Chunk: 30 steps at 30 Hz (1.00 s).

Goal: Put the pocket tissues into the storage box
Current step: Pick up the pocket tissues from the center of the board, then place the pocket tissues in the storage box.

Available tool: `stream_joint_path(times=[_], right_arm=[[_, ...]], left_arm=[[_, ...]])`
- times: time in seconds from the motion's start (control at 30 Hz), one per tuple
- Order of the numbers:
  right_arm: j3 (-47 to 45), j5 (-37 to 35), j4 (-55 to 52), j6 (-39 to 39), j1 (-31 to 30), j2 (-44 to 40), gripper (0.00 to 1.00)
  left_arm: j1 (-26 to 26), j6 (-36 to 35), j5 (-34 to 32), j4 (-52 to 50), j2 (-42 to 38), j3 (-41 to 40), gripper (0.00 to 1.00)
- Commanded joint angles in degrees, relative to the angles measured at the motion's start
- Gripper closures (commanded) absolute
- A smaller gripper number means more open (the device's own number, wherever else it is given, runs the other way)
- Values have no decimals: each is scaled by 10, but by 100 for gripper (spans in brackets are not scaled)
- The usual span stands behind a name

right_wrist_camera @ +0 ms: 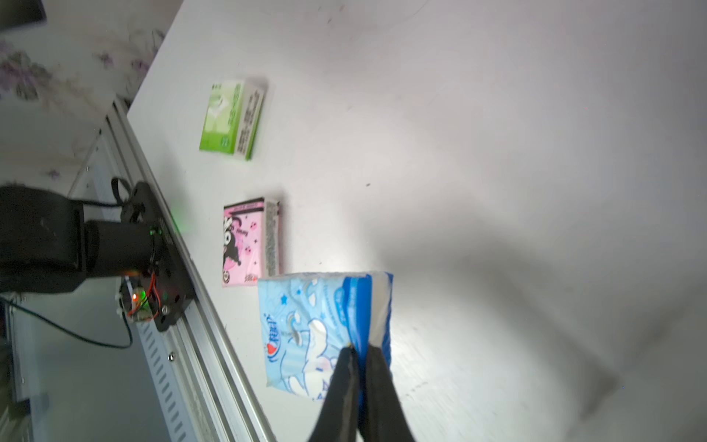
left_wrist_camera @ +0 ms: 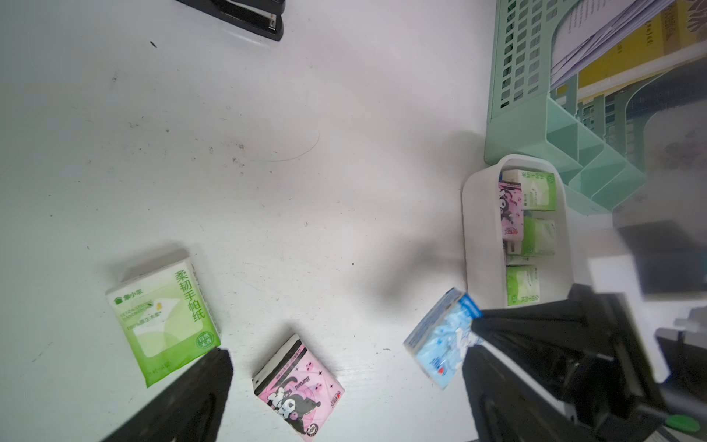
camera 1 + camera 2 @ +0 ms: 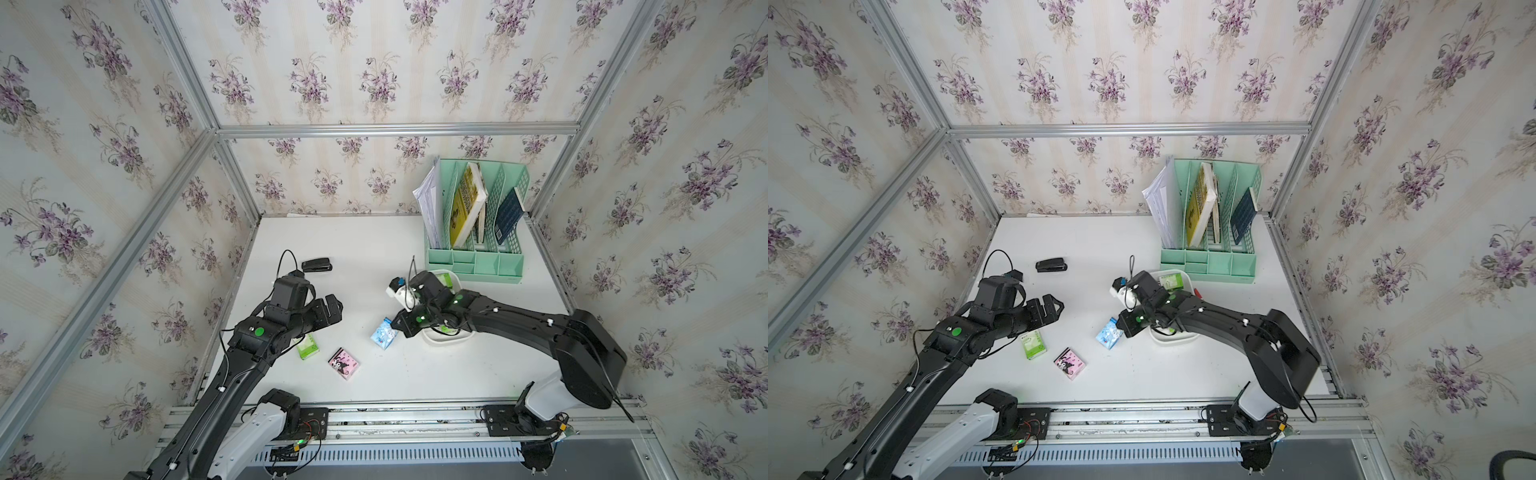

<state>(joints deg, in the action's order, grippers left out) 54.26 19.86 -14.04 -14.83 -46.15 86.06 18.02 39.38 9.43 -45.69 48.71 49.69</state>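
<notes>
Packs outside box [image 2: 468,229], one green [image 2: 164,317], one pink [image 2: 300,386], one blue [image 2: 440,340] in right jaws

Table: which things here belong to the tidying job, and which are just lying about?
Job: blue pack in the right end effector, green pack, pink pack, storage box.
Lying about: stapler, mint organizer with books.

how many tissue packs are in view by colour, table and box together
green: 4, the loose green pack plus three in the storage box
pink: 2, the loose pink pack plus one in the box
blue: 1, the blue pack in the right gripper
total: 7 in view; the box may hide more
</notes>
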Motion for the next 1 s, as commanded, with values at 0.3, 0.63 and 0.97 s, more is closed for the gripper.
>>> stream_joint_path(times=[0.3, 0.63, 0.97], right_arm=[[-117, -15, -109, -57, 283, -224, 100], [-157, -5, -91, -72, 300, -199, 100], [-171, -18, -34, -96, 300, -164, 100]], left_arm=[[104, 43, 36, 101, 90, 12, 1], [203, 53, 44, 172, 190, 55, 1], [229, 48, 38, 178, 236, 82, 1]])
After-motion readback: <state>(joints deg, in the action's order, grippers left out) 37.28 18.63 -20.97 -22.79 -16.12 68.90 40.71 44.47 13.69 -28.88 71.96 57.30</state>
